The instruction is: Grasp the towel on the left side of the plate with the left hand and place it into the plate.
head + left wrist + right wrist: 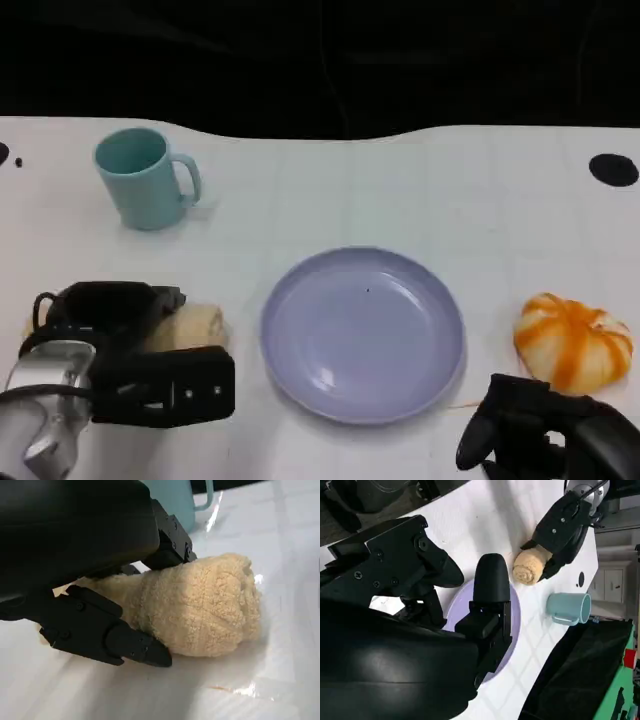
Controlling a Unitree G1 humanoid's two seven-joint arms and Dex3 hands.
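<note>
Towel [200,610]: a rolled, beige terry cloth with a nubby pile, its spiral end facing outward in the right wrist view. It is lying on the white desk [400,190] to the left of the lavender plate [362,335], close to the rim but not on it. Left hand [130,345] is reaching over the roll, black fingers [125,642] closing around it from both sides and touching the cloth, while the towel is resting on the desk surface. Right hand [545,430] is hovering low near the front edge, fingers apart and holding nothing. An orange-and-white striped soft object [572,340] is sitting to the right of the plate. A teal mug [140,178] is standing upright behind the towel, handle pointing toward the plate side.
</note>
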